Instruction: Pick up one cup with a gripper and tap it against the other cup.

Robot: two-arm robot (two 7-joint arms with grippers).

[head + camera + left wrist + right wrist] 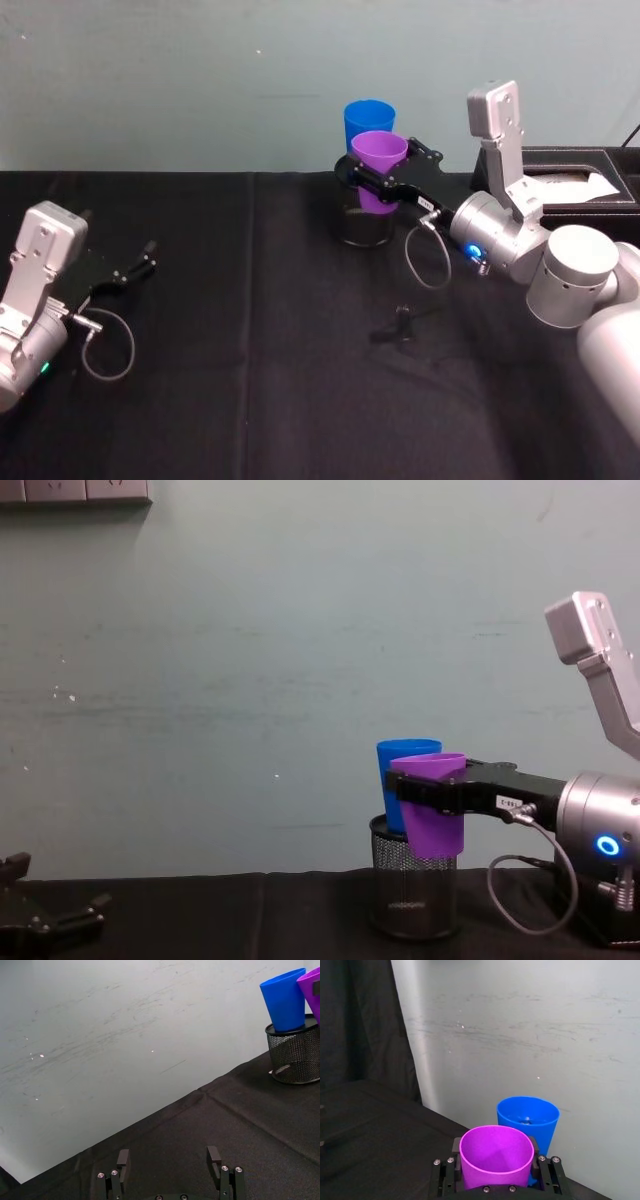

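Note:
The purple cup [378, 158] is held off the table, upright, with my right gripper [385, 182] shut around its wall. In the right wrist view the purple cup [496, 1154] sits between the fingers [456, 1147]. The blue cup [368, 118] stands just behind it, on top of a black mesh pen holder [360, 226]. From the chest, the purple cup [432, 815] overlaps the blue cup [403, 756]; whether they touch I cannot tell. My left gripper [168, 1157] rests open and empty at the table's left, also seen from the head as the left gripper [140, 266].
A black box [575, 172] holding a white sheet stands at the back right, beside my right arm. A small black bit [400, 324] lies on the black cloth in front of the mesh holder [412, 892]. The wall rises close behind the cups.

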